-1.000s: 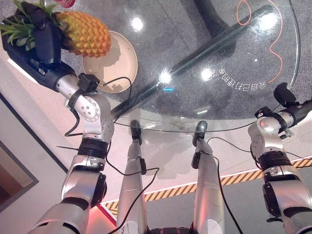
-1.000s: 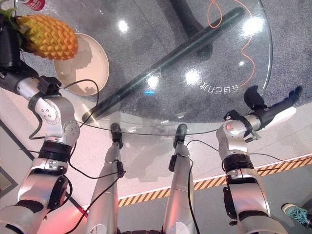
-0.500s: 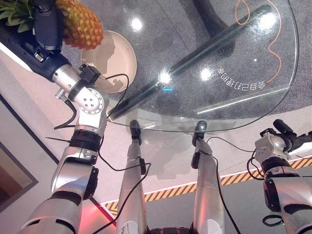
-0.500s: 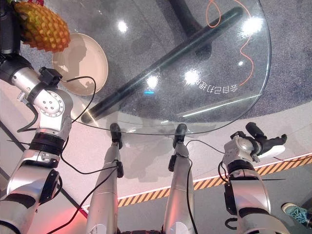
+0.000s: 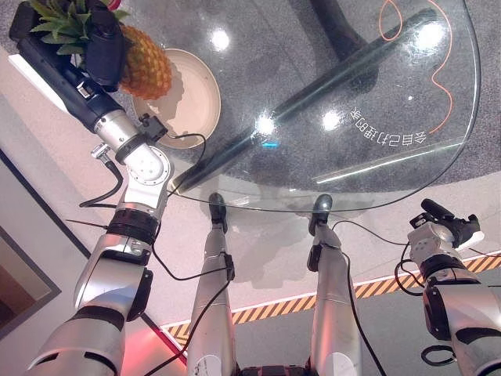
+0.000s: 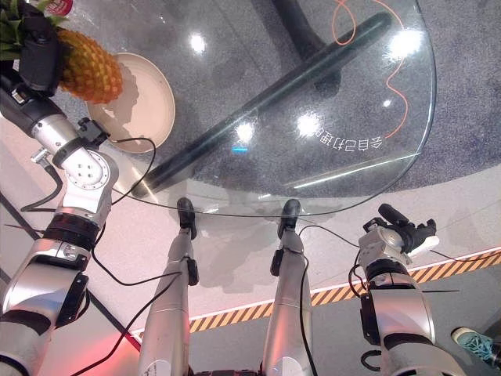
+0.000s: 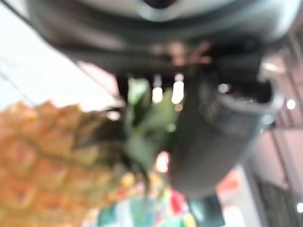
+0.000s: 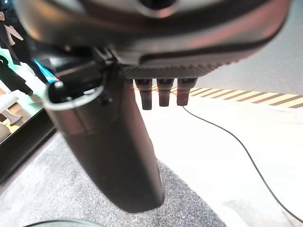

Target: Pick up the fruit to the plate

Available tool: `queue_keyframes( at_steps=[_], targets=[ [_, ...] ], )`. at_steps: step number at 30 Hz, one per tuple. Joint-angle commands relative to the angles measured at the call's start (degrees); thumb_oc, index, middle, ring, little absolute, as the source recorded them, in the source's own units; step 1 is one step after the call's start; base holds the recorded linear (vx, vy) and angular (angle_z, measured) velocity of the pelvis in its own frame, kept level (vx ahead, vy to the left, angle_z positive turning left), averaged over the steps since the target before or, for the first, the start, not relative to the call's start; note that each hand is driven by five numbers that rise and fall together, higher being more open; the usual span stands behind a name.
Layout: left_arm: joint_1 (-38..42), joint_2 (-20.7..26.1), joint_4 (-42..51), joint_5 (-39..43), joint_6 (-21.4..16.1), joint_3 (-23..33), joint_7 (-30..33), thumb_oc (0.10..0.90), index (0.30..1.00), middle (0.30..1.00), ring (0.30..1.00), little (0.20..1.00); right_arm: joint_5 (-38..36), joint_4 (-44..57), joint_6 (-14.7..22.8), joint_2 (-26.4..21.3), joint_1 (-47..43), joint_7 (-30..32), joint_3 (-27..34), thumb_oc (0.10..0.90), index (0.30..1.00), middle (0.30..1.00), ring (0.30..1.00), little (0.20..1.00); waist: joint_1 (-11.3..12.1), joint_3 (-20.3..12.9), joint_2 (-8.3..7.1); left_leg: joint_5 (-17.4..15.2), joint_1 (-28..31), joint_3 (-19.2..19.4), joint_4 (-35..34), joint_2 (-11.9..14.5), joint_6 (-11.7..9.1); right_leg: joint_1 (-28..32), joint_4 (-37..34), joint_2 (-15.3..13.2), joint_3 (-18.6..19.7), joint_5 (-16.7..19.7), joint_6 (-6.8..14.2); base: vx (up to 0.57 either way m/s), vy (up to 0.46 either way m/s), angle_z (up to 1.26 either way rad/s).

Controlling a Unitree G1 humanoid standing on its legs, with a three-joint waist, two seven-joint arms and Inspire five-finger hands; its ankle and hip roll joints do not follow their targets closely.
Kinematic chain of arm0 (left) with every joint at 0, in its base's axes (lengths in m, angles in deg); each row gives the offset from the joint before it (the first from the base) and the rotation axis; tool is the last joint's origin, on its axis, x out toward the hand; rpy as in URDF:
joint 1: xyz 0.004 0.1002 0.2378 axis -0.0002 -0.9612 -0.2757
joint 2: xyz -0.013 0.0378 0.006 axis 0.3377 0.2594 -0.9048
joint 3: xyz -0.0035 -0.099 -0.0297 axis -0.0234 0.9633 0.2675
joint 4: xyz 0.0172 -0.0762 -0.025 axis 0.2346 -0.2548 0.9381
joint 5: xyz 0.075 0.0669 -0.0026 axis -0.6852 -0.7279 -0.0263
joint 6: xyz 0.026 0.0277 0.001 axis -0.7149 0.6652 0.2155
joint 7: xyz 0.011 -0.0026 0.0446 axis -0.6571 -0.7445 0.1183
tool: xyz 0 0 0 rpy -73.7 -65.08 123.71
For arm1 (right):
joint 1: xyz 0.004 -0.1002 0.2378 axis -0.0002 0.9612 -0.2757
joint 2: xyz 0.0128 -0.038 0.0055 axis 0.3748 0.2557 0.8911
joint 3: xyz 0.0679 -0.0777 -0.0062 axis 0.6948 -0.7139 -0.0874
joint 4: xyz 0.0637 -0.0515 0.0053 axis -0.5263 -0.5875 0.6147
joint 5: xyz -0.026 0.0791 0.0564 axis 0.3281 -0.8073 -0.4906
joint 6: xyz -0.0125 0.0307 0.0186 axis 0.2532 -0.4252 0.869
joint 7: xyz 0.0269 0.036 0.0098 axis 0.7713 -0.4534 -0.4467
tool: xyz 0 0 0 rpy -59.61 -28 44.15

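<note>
Left hand (image 5: 106, 48) fingers curled round pineapple (image 5: 146, 61), held aloft over left rim of plate (image 5: 196, 98) on glass surface (image 5: 337, 94). Lift done; lowering and release left. Right hand (image 6: 407, 233) hangs off the surface, well away from plate, fingers straight, empty.

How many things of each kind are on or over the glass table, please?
Pineapple: 1, held by the left hand
Plate: 1
Red can: 1, cut off by the picture edge
Total: 3
</note>
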Motion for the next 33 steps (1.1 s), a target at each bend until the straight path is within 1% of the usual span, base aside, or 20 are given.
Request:
queue_keyframes(
  at_steps=[1, 11, 15, 18, 20, 22, 23, 24, 25, 26, 27, 30, 33],
  targets=[
    [7.8, 5.2, 0.9, -4.2, -3.4, 1.0, -0.1, 0.100, 0.300, 0.300, 0.300, 0.200, -0.7, -3.4, 0.8, -4.3, 1.4, 0.9, -1.3, 0.800, 0.900, 0.900, 0.900, 0.900, 1.7, -1.4, -2.09, -6.0, -1.2, 1.2, 5.8, -1.1, 1.3, 2.2, -5.9, 3.6, -2.3, 2.8, -1.8, 0.00, 0.000, 0.00],
    [7.4, 5.1, -1.0, -3.6, -3.6, 0.5, -1.3, 0.100, 0.300, 0.300, 0.300, 0.200, -0.1, -3.3, 0.7, -4.1, 1.2, 0.2, -1.7, 0.800, 0.900, 0.900, 0.900, 0.900, 1.5, -1.4, -2.21, -6.0, -1.2, 1.3, 5.5, -0.9, 1.2, 1.8, -5.9, 3.7, -2.1, 2.8, -1.7, 0.00, 0.000, 0.00],
    [7.6, 5.1, -1.7, -3.2, -3.3, 0.0, -2.2, 0.100, 0.300, 0.300, 0.300, 0.200, 0.2, -3.3, -0.6, -4.0, 0.7, -0.5, -1.9, 0.800, 0.900, 0.900, 0.900, 0.900, 1.4, -1.4, -2.21, -6.0, -1.4, 1.3, 5.5, -0.9, 1.2, 1.6, -6.0, 3.8, -2.0, 2.9, -1.7, 0.00, 0.000, 0.00],
    [7.8, 5.0, -2.2, -2.8, -3.0, -0.2, -3.1, 0.100, 0.300, 0.300, 0.300, 0.200, -0.4, -3.7, -2.7, -3.8, 0.6, -2.9, -2.2, 0.800, 0.900, 0.900, 0.900, 0.900, 1.4, -1.4, -2.21, -6.0, -1.4, 1.4, 5.4, -0.9, 1.1, 1.5, -6.1, 3.8, -2.0, 3.0, -1.7, 0.00, 0.000, 0.00],
    [7.7, 4.9, -2.5, -2.7, -2.9, -0.3, -3.3, 0.100, 0.300, 0.300, 0.300, 0.200, -1.4, -4.1, -4.4, -3.6, 0.9, -5.8, -2.4, 0.800, 0.900, 0.900, 0.900, 0.900, 1.5, -1.4, -2.21, -6.5, -0.9, 1.4, 5.4, -0.8, 1.0, 2.0, -6.0, 3.9, -2.0, 2.4, -1.6, 0.00, 0.000, 0.00],
    [7.9, 5.0, -2.4, -2.6, -2.7, -0.2, -3.5, 0.100, 0.300, 0.300, 0.300, 0.200, -2.1, -4.3, -5.8, -3.4, 0.8, -7.9, -2.5, 0.800, 0.900, 0.900, 0.900, 0.900, 1.4, -1.4, -2.26, -6.0, -1.4, 1.4, 5.3, -0.9, 1.1, 1.5, -6.2, 3.8, -1.9, 3.0, -1.7, 0.00, 0.000, 0.00],
    [7.8, 5.0, -2.4, -2.6, -2.7, -0.2, -3.7, 0.100, 0.300, 0.300, 0.300, 0.200, -2.8, -4.4, -7.2, -3.1, 1.0, -10.0, -2.7, 0.800, 0.900, 0.900, 0.900, 0.900, 1.5, -1.4, -2.28, -6.1, -1.3, 1.4, 5.3, -0.8, 1.1, 1.6, -6.1, 3.9, -1.9, 2.8, -1.7, 0.00, 0.000, 0.00],
    [7.6, 4.9, -2.2, -2.9, -2.4, -0.1, -3.7, 0.100, 0.300, 0.300, 0.300, 0.200, -4.3, -4.7, -10.8, -2.7, 1.4, -14.5, -3.1, 0.800, 0.900, 0.900, 0.900, 0.900, 1.7, -1.4, -2.39, -6.5, -0.9, 1.4, 5.4, -0.7, 1.0, 2.0, -5.9, 3.9, -2.1, 2.3, -1.7, 0.00, 0.000, 0.00],
    [7.6, 5.0, -2.1, -2.8, -2.3, 0.1, -4.2, 0.100, 0.300, 0.300, 0.300, 0.200, -5.2, -5.2, -12.5, -2.6, 1.5, -16.8, -3.3, 0.800, 0.900, 0.900, 0.900, 0.900, 1.7, -1.4, -2.46, -6.5, -0.9, 1.3, 5.4, -0.8, 1.0, 2.0, -5.9, 4.0, -2.1, 2.4, -1.7, 0.00, 0.000, 0.00],
    [7.7, 5.1, -2.1, -2.8, -2.3, 0.2, -4.3, 0.100, 0.300, 0.300, 0.300, 0.200, -5.5, -5.3, -13.0, -2.6, 1.3, -17.6, -3.3, 0.800, 0.900, 0.900, 0.900, 0.900, 1.7, -1.4, -2.50, -6.0, -1.3, 1.3, 5.3, -0.9, 1.0, 1.6, -6.1, 3.9, -2.1, 2.8, -1.8, 0.00, 0.000, 0.00],
    [7.6, 4.9, -2.1, -3.1, -2.3, 0.3, -4.4, 0.100, 0.300, 0.300, 0.300, 0.200, -6.9, -5.8, -15.8, -2.3, 1.7, -21.4, -3.7, 0.800, 0.900, 0.900, 0.900, 0.900, 1.8, -1.4, -2.61, -6.4, -1.0, 1.2, 5.3, -0.8, 1.0, 1.9, -5.9, 4.0, -2.1, 2.4, -1.8, -0.01, -0.033, 0.00],
    [7.4, 5.1, -1.4, -3.9, -1.8, 0.6, -4.5, 0.100, 0.300, 0.300, 0.300, 0.200, -7.1, -7.2, -16.7, -2.3, 2.8, -25.9, -4.2, 0.800, 0.900, 0.900, 0.900, 0.900, 1.9, -1.4, -3.06, -5.9, -1.4, 0.9, 5.7, -0.7, 1.0, 1.7, -5.7, 4.1, -2.2, 2.7, -1.9, 0.00, -0.026, 0.00],
    [7.2, 5.3, -1.2, -3.8, -1.4, 0.6, -4.9, 0.100, 0.300, 0.300, 0.300, 0.200, -6.7, -7.6, -17.8, -2.5, 3.1, -27.4, -4.2, 0.800, 0.900, 0.900, 0.900, 0.900, 2.0, -1.4, -3.24, -6.3, -0.8, 0.8, 5.7, -0.6, 0.9, 2.2, -5.5, 4.3, -2.2, 2.3, -1.9, 0.00, 0.000, 0.00]
  ],
)
